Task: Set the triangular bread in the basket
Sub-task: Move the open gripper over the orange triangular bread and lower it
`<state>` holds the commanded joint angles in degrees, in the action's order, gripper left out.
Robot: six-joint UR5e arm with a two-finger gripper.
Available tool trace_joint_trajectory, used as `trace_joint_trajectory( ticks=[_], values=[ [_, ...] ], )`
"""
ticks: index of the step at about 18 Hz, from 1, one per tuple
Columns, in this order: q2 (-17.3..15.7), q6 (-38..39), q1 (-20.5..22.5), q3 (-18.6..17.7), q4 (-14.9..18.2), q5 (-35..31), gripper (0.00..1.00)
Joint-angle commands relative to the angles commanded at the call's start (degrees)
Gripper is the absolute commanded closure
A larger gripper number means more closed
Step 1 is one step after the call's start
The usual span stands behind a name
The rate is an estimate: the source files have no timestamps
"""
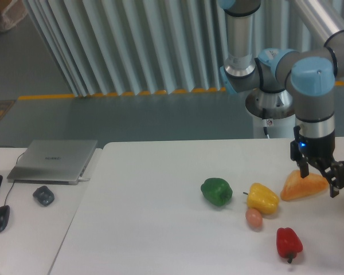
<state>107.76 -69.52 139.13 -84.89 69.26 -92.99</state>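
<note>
The triangular bread (298, 187) is a glossy orange-tan wedge lying on the white table (149, 217) at the right, just right of a yellow bell pepper (262, 198). My gripper (320, 178) points straight down over the bread's right half. Its two black fingers (303, 169) are spread apart, still high above the table. The gripper is open and the bread rests on the table. No basket shows in this view.
A green pepper (217, 191), a small pinkish egg-shaped thing (253, 218) and a red pepper (289, 243) lie left of and in front of the bread. On the lower desk at left are a laptop (53, 160) and two mice (43, 195).
</note>
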Motion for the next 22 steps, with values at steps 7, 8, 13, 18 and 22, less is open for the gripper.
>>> trace_joint_trajectory(
  ticks=[7, 8, 13, 18, 22],
  values=[
    [0.53, 0.26, -0.09, -0.45, -0.26, 8.83, 0.0],
    [0.7, 0.7, -0.09, -0.45, -0.87, 12.53, 0.0],
    [1.84, 0.61, -0.61, 1.48, -2.38, 13.8, 0.0],
    [2.2, 0.53, -2.2, 1.4, -2.46, 13.71, 0.0],
    [1.58, -0.26, -2.29, 0.43, -2.81, 13.1, 0.0]
  ],
)
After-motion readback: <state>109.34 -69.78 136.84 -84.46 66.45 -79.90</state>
